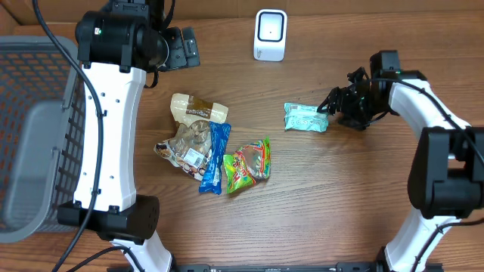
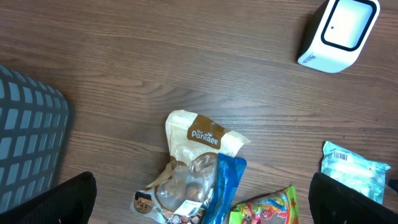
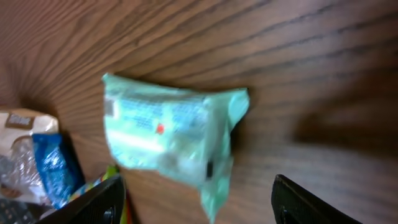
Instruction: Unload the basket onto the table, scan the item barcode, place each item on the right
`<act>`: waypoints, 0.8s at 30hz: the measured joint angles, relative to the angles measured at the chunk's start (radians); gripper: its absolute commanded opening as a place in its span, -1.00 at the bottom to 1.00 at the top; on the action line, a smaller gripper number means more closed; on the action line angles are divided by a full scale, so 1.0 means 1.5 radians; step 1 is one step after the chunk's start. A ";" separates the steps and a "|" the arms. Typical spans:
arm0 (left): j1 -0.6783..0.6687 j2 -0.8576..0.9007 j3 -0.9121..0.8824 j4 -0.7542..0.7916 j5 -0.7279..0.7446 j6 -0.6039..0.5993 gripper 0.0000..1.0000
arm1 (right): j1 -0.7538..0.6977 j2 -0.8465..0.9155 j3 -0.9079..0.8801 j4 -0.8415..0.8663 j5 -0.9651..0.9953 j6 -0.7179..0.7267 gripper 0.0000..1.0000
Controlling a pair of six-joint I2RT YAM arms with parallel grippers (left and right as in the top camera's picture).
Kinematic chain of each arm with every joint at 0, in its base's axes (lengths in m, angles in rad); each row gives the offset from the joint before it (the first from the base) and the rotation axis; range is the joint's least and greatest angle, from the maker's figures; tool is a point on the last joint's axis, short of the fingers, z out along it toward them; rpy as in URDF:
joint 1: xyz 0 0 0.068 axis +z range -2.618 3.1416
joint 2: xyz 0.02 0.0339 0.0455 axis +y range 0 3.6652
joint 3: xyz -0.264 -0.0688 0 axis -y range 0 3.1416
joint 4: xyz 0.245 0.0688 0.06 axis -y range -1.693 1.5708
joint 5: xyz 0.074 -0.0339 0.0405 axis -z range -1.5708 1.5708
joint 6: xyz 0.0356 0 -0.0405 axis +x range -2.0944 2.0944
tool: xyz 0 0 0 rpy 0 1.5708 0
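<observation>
A mint-green packet (image 1: 305, 118) lies flat on the wooden table right of centre. My right gripper (image 1: 333, 101) sits just to its right, open, with nothing in its grip. In the right wrist view the packet (image 3: 163, 133) looks blurred, and its lower corner reaches in between the two black fingers (image 3: 94, 202). The white scanner (image 1: 270, 35) stands at the table's far edge. My left gripper (image 1: 181, 47) hovers open at the far left, well away from the packet. In the left wrist view the packet (image 2: 351, 167) shows a barcode at its top corner, and the scanner (image 2: 339, 31) is at top right.
A pile of other packets lies mid-table: a beige Pantree pouch (image 1: 195, 110) with a clear window, a blue packet (image 1: 215, 159) and a green-red candy bag (image 1: 248, 165). A grey mesh basket (image 1: 30, 128) fills the left edge.
</observation>
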 measured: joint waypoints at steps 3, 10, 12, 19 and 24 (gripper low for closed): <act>0.000 0.000 0.000 0.000 0.000 0.000 1.00 | 0.007 0.022 -0.007 0.029 0.000 0.001 0.52; 0.000 0.000 0.000 0.000 0.000 0.000 1.00 | 0.043 0.044 -0.009 0.085 -0.025 0.000 0.27; 0.000 0.000 0.000 0.000 0.000 0.000 0.99 | 0.053 0.050 -0.009 0.098 -0.029 -0.002 0.02; 0.000 0.000 0.000 0.000 0.000 0.000 1.00 | 0.064 0.072 -0.009 0.116 -0.055 0.001 -0.92; 0.000 0.000 0.000 0.000 0.000 0.000 1.00 | 0.059 0.073 -0.009 0.118 -0.069 -0.005 -0.93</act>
